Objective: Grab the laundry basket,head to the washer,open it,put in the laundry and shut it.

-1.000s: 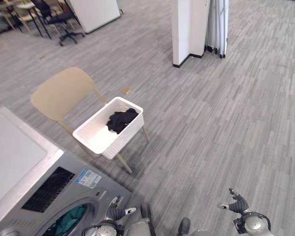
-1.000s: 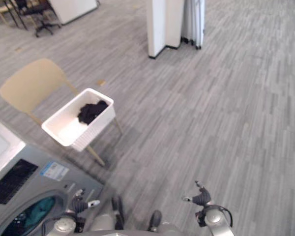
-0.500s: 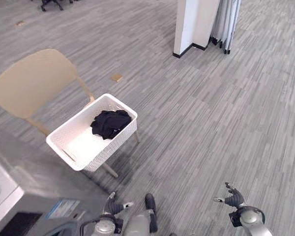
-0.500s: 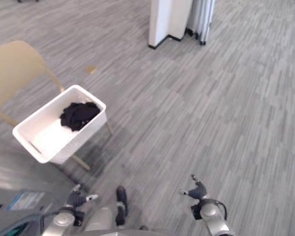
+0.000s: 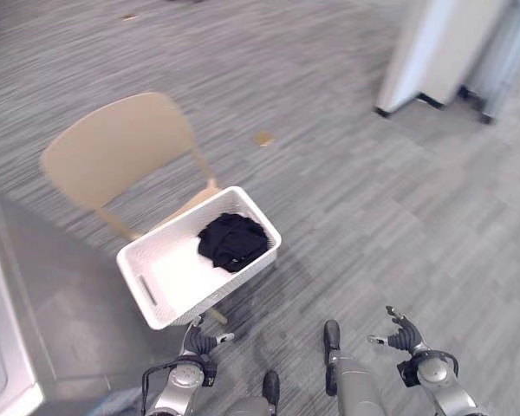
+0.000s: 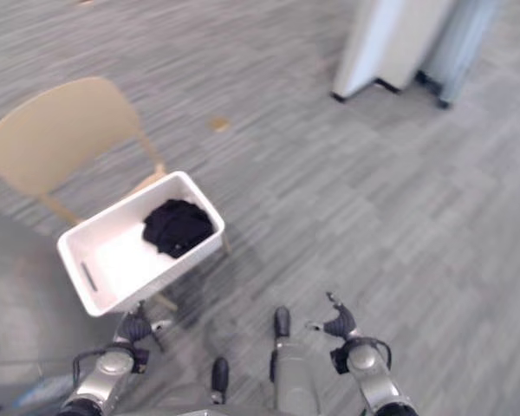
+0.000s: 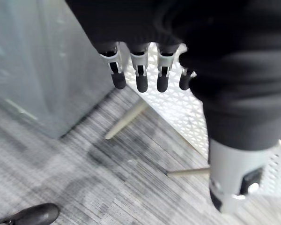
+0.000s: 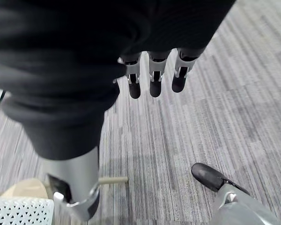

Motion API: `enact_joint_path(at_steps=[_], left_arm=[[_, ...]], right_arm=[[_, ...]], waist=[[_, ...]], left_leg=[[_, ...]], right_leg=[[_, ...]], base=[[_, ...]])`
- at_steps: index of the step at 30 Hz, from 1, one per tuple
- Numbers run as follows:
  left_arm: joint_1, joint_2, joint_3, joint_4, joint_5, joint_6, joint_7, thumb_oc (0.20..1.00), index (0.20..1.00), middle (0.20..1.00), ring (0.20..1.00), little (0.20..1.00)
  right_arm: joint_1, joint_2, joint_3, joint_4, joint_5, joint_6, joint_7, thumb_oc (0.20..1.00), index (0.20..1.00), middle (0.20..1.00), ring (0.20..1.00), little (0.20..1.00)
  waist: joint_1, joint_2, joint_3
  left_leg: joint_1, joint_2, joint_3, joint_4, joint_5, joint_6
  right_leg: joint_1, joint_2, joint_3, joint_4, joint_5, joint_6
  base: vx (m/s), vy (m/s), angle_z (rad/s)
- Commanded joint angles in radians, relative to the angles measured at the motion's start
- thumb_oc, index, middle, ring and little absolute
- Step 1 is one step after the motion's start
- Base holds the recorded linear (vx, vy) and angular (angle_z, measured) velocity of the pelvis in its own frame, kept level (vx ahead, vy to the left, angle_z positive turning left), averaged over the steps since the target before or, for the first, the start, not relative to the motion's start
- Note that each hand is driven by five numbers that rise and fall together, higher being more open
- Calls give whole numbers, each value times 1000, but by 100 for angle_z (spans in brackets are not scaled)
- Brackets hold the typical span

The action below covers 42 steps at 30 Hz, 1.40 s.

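Observation:
A white perforated laundry basket (image 5: pixel 178 286) sits on the seat of a tan chair (image 5: pixel 121 149), with a black garment (image 5: pixel 233 240) in its right end. My left hand (image 5: pixel 201 340) hangs low just in front of the basket's near wall (image 7: pixel 178 105), fingers (image 7: pixel 138 77) relaxed and holding nothing. Over bare floor at the lower right, my right hand (image 5: pixel 397 331) is open too, its fingers (image 8: pixel 154 77) straight. The washer's (image 5: pixel 2 347) grey side stands at the far left.
Grey plank floor (image 5: pixel 399 217) spreads to the right. A white pillar (image 5: pixel 433 52) and folded panels (image 5: pixel 507 61) stand at the back right. Thin chair legs (image 7: pixel 126 121) reach the floor under the basket. A small tan scrap (image 5: pixel 263 138) lies behind the chair.
The camera has swung, so the basket and chair now lie closer and more central and the washer has slid to the left edge. Both hands stay low and open.

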<state>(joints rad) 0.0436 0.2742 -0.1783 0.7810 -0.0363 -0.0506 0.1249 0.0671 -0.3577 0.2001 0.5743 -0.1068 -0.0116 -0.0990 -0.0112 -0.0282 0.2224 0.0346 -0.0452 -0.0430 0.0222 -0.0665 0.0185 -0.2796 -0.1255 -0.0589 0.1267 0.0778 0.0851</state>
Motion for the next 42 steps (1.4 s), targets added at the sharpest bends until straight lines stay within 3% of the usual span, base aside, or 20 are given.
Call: enact_joint_path(at_steps=[1, 4, 6, 7, 9, 12, 15, 18, 19, 20, 22, 23, 29, 32, 35, 42], left_arm=[[22, 19, 5, -28, -10, -35, 1, 1000, 1000, 1000, 1000, 1000], [28, 16, 12, -37, -27, -27, -5, 1000, 1000, 1000, 1000, 1000], [32, 19, 16, -39, -26, -22, -7, 1000, 1000, 1000, 1000, 1000], [36, 23, 17, -37, -25, -21, -7, 1000, 1000, 1000, 1000, 1000], [42, 35, 25, -27, -18, -17, -8, 1000, 1000, 1000, 1000, 1000], [45, 40, 31, -25, -26, -15, -10, 1000, 1000, 1000, 1000, 1000], [55, 40, 42, -17, -31, -13, -16, 1000, 1000, 1000, 1000, 1000], [55, 53, 54, 16, -28, -7, -7, 1000, 1000, 1000, 1000, 1000], [54, 53, 54, 16, -28, -7, -7, 1000, 1000, 1000, 1000, 1000], [47, 70, 62, 29, -20, -8, 5, 1000, 1000, 1000, 1000, 1000], [42, 78, 69, 36, -17, -12, 12, 1000, 1000, 1000, 1000, 1000], [35, 88, 69, 33, -6, -24, 21, 1000, 1000, 1000, 1000, 1000], [33, 97, 55, 44, 7, -39, 20, 1000, 1000, 1000, 1000, 1000], [32, 90, 55, 76, 9, -49, 32, 1000, 1000, 1000, 1000, 1000], [31, 88, 57, 79, 2, -49, 34, 1000, 1000, 1000, 1000, 1000], [-15, 114, 9, 75, -43, -77, 49, 1000, 1000, 1000, 1000, 1000]], right_arm=[[-21, -35, -38, -60, 26, -55, -14, 1000, 1000, 1000, 1000, 1000], [-23, -57, -44, -61, 25, -49, -23, 1000, 1000, 1000, 1000, 1000], [-25, -64, -45, -57, 16, -39, -30, 1000, 1000, 1000, 1000, 1000], [-26, -65, -45, -53, 15, -36, -34, 1000, 1000, 1000, 1000, 1000], [-24, -68, -49, -50, 8, -35, -37, 1000, 1000, 1000, 1000, 1000], [-28, -69, -58, -45, 13, -31, -43, 1000, 1000, 1000, 1000, 1000], [-25, -67, -63, -55, 8, -31, -35, 1000, 1000, 1000, 1000, 1000], [-52, -68, -43, -68, -42, -28, -32, 1000, 1000, 1000, 1000, 1000], [-53, -67, -42, -67, -42, -28, -32, 1000, 1000, 1000, 1000, 1000], [-73, -77, -26, -89, -68, -28, -36, 1000, 1000, 1000, 1000, 1000], [-84, -92, -15, -117, -89, -37, -45, 1000, 1000, 1000, 1000, 1000], [-106, -144, 7, -178, -162, -45, -42, 1000, 1000, 1000, 1000, 1000], [-213, -213, 94, -188, -251, -45, -33, 1000, 1000, 1000, 1000, 1000], [-325, -226, 191, -117, -311, -49, -45, 1000, 1000, 1000, 1000, 1000], [-358, -229, 217, -90, -330, -47, -47, 1000, 1000, 1000, 1000, 1000], [-639, -228, 402, 178, -389, -15, -87, 1000, 1000, 1000, 1000, 1000]], waist=[[16, 1, 14], [17, 0, 28], [18, 6, 28], [21, 8, 24], [31, 7, 5], [38, -6, 3], [40, 0, -11], [48, -14, -4], [48, -15, -4], [50, -15, 4], [50, -14, 7], [44, -8, 12], [55, -19, 23], [89, -21, 13], [100, -17, 11], [167, 12, 65]], left_leg=[[-133, 17, 91, 140, -28, -50], [-206, 74, 199, 243, -18, -55], [-209, 122, 284, 213, -3, -47], [-214, 137, 299, 206, -8, -58], [-217, 149, 310, 136, 39, -68], [-273, 189, 338, 152, 87, -87], [-241, 186, 338, 94, 77, -78], [-207, 132, 316, 113, 15, -30], [-207, 130, 317, 114, 14, -28], [-185, 112, 303, 107, -2, -10], [-170, 103, 291, 95, -4, -6], [-150, 89, 254, 55, 24, 0], [-156, 67, 186, 45, 33, -11], [-185, 65, 170, 20, 62, -31], [-202, 68, 158, 4, 79, -37], [-297, 82, 83, -31, 148, -66]], right_leg=[[173, 19, -96, -53, -133, 44], [223, 2, -181, -92, -142, 24], [256, 4, -233, -103, -159, 19], [278, 7, -247, -102, -183, 21], [303, 10, -288, -97, -209, 20], [330, -11, -338, -89, -232, 18], [345, -23, -358, -63, -245, 28], [282, -108, -334, 152, -211, 61], [279, -112, -332, 157, -212, 63], [219, -124, -278, 269, -192, 72], [191, -114, -244, 296, -190, 75], [150, -39, -163, 237, -204, 51], [128, -24, -103, 72, -160, 66], [154, -20, -139, -3, -149, 61], [148, -18, -152, -20, -142, 57], [85, 0, -218, -34, -144, 33]], base=[[29, -197, 139], [21, -128, 82], [100, -45, 122], [228, 19, 96], [228, 74, 70], [116, 112, 38], [233, 245, 36], [174, 291, 7], [127, 208, 6], [79, 122, 11], [121, 102, 20], [112, 43, 33], [50, -75, 63], [-26, -138, 56], [-52, -98, 36], [-65, -73, 32]])
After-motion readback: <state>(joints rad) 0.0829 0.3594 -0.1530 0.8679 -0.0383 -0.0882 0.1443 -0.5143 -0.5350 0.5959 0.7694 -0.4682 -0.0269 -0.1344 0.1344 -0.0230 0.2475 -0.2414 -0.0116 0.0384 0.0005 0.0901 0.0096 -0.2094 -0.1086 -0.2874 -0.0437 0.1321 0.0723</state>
